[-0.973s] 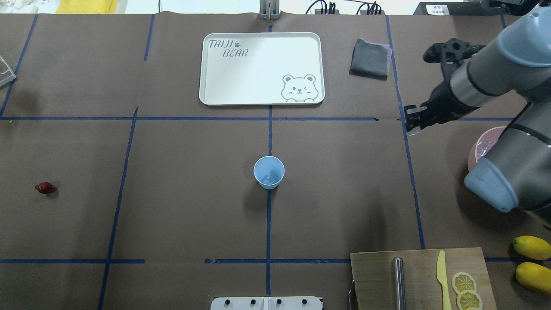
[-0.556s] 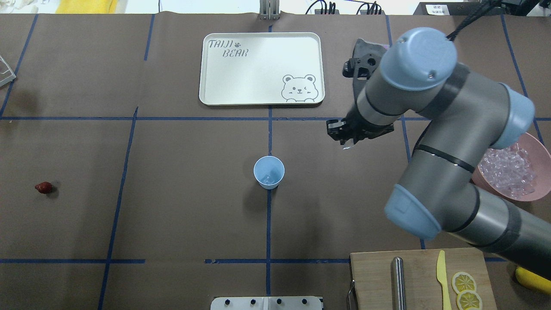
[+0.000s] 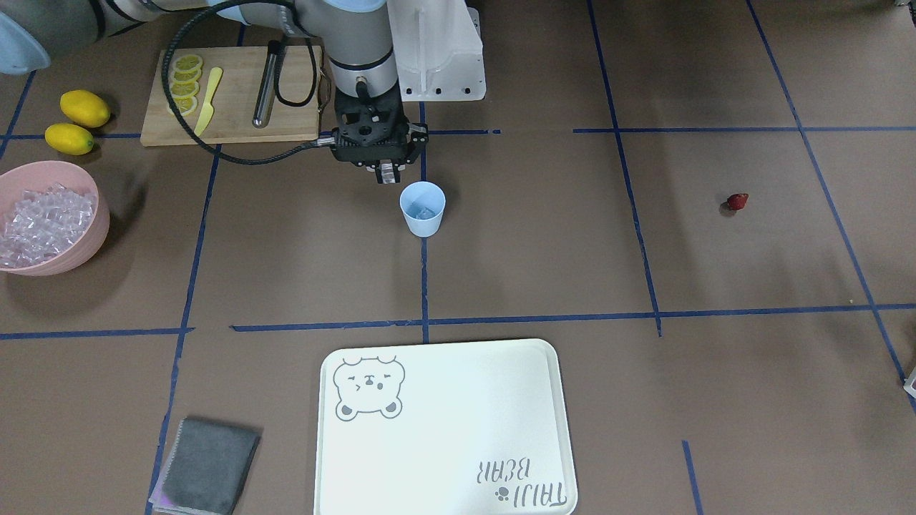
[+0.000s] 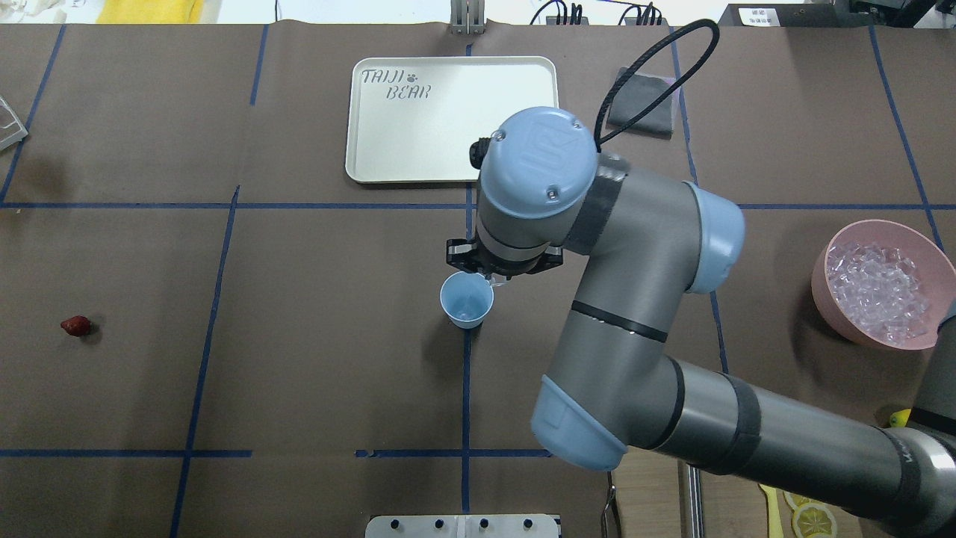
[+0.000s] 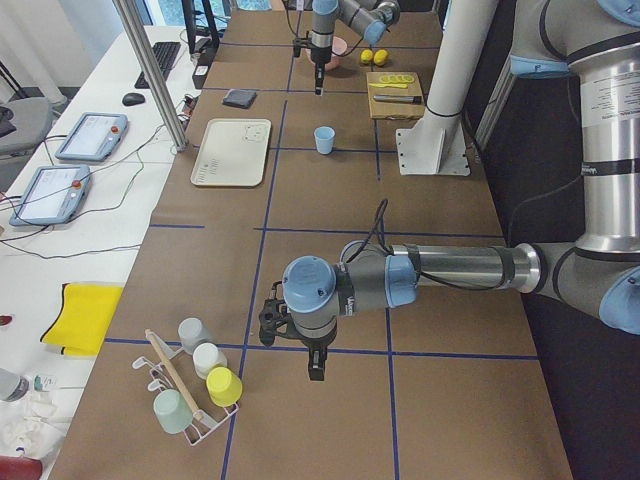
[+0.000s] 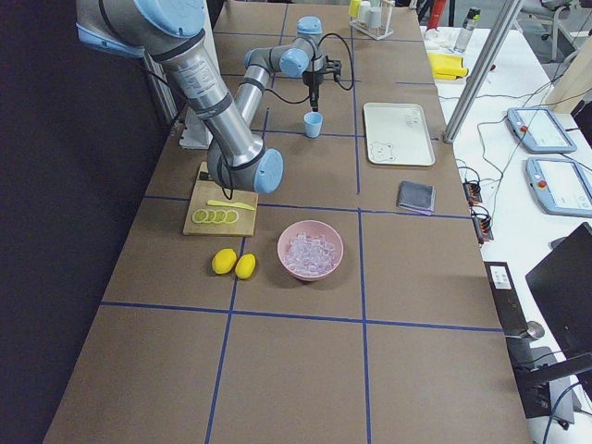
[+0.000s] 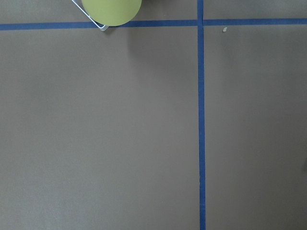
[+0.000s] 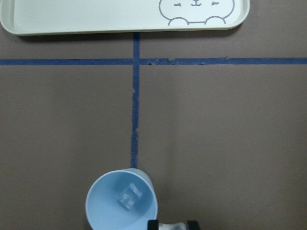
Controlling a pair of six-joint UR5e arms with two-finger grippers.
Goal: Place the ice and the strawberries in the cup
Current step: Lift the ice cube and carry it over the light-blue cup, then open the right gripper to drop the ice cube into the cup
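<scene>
One ice cube (image 8: 129, 197) lies in the blue cup (image 4: 466, 300) at the table's (image 4: 299, 359) centre. Seen from overhead, the right jaws hang at the cup's 2 o'clock rim, clenched on what looks like a second cube (image 8: 172, 226), not yet dropped. The strawberry (image 4: 76, 325) lies untouched, well apart at the cup's 9 o'clock. Whether the left jaws are clenched I cannot tell. The berry is the main step left, I judge.

The brown paper table cover (image 4: 299, 314) is matt, the small light blue plastic cup (image 4: 467, 300) smooth and dull. Small clear ice cubes (image 4: 881, 291) glint glassy in the round pink plastic bowl (image 3: 96, 232); the cream rectangular tray (image 4: 418, 127) is satin-smooth, the folded grey cloth (image 3: 207, 465) soft, the pale wooden cutting board (image 3: 232, 86) bare-grained
</scene>
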